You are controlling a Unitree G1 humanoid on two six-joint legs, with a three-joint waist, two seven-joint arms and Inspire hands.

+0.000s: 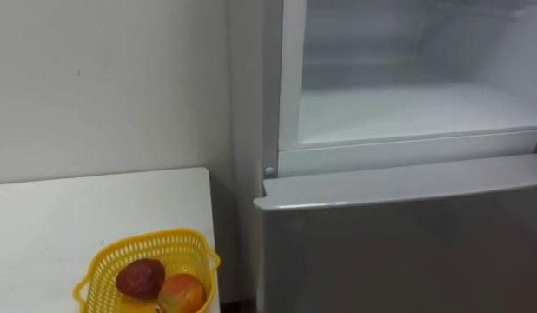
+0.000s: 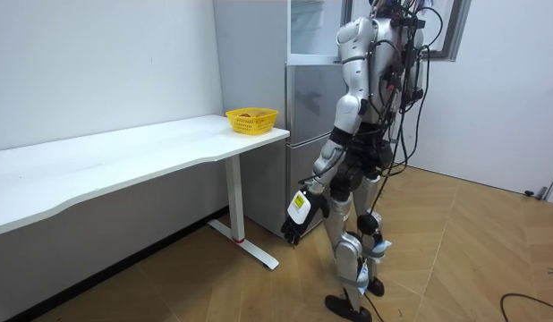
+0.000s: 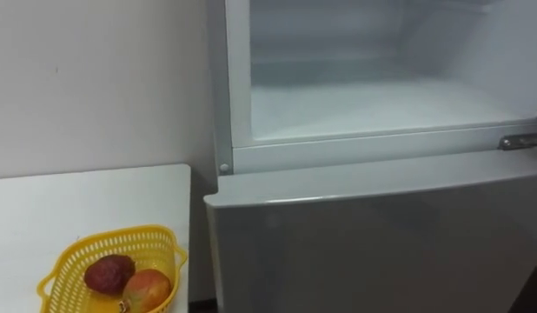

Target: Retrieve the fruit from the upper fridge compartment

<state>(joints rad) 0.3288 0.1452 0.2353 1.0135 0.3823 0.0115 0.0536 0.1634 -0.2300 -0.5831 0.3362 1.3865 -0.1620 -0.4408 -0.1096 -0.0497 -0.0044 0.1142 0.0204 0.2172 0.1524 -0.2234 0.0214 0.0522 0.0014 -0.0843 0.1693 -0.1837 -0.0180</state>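
**Now at the open upper fridge, left hand hanging loose**

Squarely before the fridge, the robot stands upright in the room view, its left hand [image 2: 299,213] down beside its thigh. The fingers [image 2: 293,234] hang relaxed and point at the floor, curled round nothing. Well above those fingers, at the height of the robot's head, the upper fridge compartment [image 1: 407,104] stands open, showing its white inner walls and floor. Directly under it, the grey lower door [image 1: 399,252] is closed. Up and to the room view's left of the fingers, a yellow basket [image 1: 147,239] sits at the end of the white table [image 1: 77,217], just beside the fridge. In the basket lie a dark red fruit [image 1: 140,278] and an orange fruit [image 1: 183,293], touching each other.
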